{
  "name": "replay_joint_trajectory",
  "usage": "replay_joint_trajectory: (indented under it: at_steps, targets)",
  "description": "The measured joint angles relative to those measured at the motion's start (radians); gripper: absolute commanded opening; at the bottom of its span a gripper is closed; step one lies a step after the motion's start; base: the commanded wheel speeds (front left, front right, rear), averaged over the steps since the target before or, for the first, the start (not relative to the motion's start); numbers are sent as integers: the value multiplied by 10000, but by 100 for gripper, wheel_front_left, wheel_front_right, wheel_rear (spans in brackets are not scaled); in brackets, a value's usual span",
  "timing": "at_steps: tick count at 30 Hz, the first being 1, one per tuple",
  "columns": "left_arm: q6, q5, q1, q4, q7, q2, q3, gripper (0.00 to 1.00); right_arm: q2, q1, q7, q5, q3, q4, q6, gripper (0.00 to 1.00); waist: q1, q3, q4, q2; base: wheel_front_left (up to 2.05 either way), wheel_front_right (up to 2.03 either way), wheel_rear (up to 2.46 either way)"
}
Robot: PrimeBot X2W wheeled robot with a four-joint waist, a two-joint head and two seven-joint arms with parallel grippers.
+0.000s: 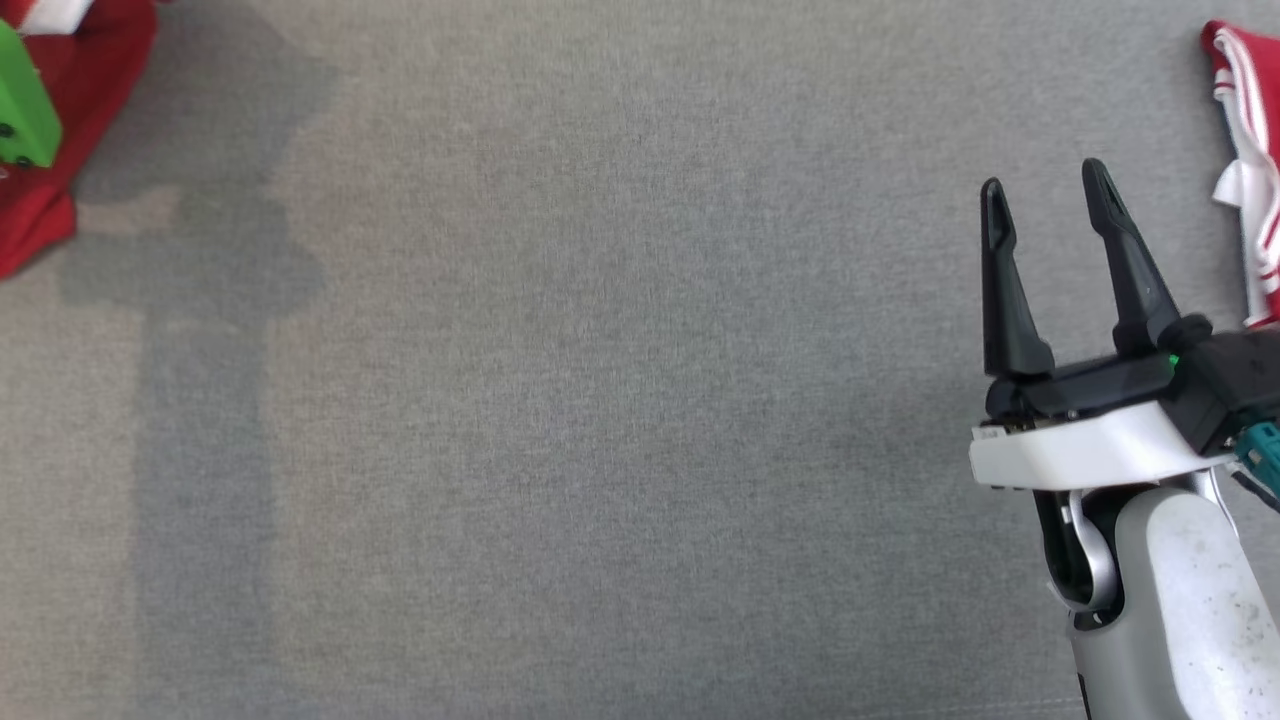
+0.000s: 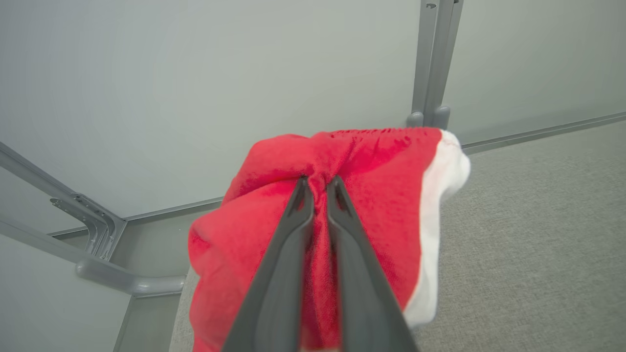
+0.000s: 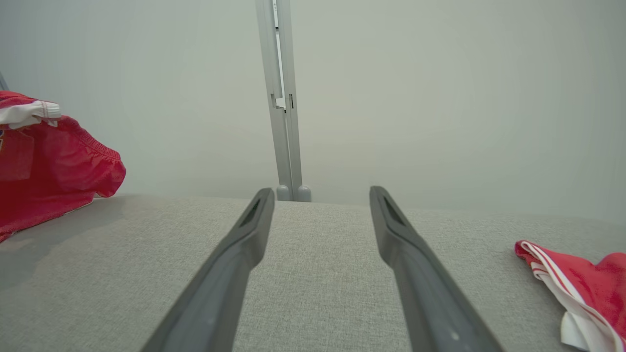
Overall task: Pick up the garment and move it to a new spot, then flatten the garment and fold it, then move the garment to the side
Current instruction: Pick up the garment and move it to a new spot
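Left wrist view is showing the left gripper point(image 2: 319, 182) with its two fingers pressed almost together, pinching a bunched fold of the garment point(image 2: 381, 166), which is red with a white band along one edge. The cloth is gathering into creases where the fingertips are biting into it and is draping down on both sides of the fingers, above the table point(image 2: 538, 234). Behind it a pale wall point(image 2: 195, 88) is rising, with a grey post point(image 2: 433, 58) standing at the table's far edge.

Head view is placing that garment at the top left corner, with a green block point(image 1: 22, 110) sitting in front of it; whether that block is belonging to the left arm I cannot tell. The right gripper point(image 1: 1044, 182) is sitting at the lower right, fingers spread wide and holding nothing, hovering over bare table. Just beyond it, at the right edge, a second garment point(image 1: 1255, 170), red with white stripes, is lying folded, apart from the fingers.

Right wrist view is showing the held garment hanging at the far left, its lower edge reaching down to about the table surface; whether it is touching I cannot tell. The second garment is lying on the table at the lower right, well apart from the first
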State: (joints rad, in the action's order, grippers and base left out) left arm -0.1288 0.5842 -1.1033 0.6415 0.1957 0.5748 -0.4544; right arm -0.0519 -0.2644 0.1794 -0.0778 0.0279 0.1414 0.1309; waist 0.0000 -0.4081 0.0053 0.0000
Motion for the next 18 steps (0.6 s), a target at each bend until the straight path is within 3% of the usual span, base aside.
replay_joint_trajectory:
  at_steps: [11,18]
  targets:
    - [-2,1689,686,-3590,600,692,-2635,0,12,1081,305,-662,-293,-671,0,100,0,2094,-324,0,0,0,0]
    - [-2,2180,1139,-5221,759,476,-3910,0,10,1422,378,-945,-261,-825,0,100,-1,2823,-978,1,0,0,0]
